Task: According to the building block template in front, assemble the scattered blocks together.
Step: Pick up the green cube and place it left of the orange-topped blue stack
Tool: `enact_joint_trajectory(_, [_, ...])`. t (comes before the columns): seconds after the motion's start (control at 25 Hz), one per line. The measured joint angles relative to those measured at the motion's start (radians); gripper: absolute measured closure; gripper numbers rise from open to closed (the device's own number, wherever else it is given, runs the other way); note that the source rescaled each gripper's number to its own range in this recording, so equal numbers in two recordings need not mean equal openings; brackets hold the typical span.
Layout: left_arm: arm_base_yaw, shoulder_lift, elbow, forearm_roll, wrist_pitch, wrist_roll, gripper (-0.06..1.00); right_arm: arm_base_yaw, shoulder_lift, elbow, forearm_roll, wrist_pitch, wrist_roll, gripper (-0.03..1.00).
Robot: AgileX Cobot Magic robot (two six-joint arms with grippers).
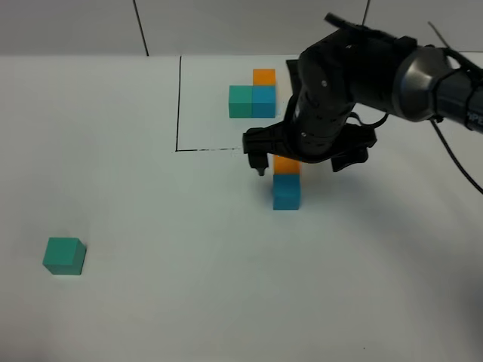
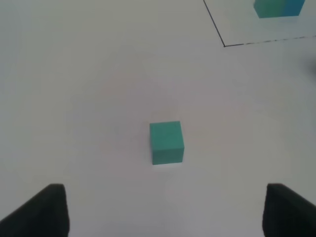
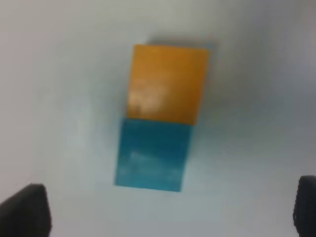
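Observation:
The building block template [image 1: 254,94] is a teal, blue and orange cluster inside a thin black frame at the back; its edge also shows in the left wrist view [image 2: 279,7]. The loose orange block [image 1: 287,164] touches the loose blue block [image 1: 287,191], orange on the far side; both show in the right wrist view, orange [image 3: 167,84] and blue [image 3: 153,155]. My right gripper [image 1: 302,164] hovers open above them, holding nothing [image 3: 163,212]. The loose teal-green block [image 1: 64,256] lies alone at the front left. My left gripper [image 2: 168,212] is open, facing it [image 2: 166,142] at a slant from a distance.
The black frame line [image 1: 179,105] runs down the table and turns right just behind the orange block. The right arm's dark body [image 1: 355,75] covers the frame's right part. The left arm is out of the exterior view.

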Motion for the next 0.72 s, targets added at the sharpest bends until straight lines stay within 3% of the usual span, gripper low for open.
enact_joint_trajectory(0.32, [0.0,0.0,0.0,0.0,0.0,0.0,0.16,-0.123,-0.062,0.057,0.021,0.043,-0.162,0.03])
enact_joint_trajectory(0.72, [0.0,0.0,0.0,0.0,0.0,0.0,0.16,-0.394,-0.082,0.069,0.038,0.051,-0.393,0.03])
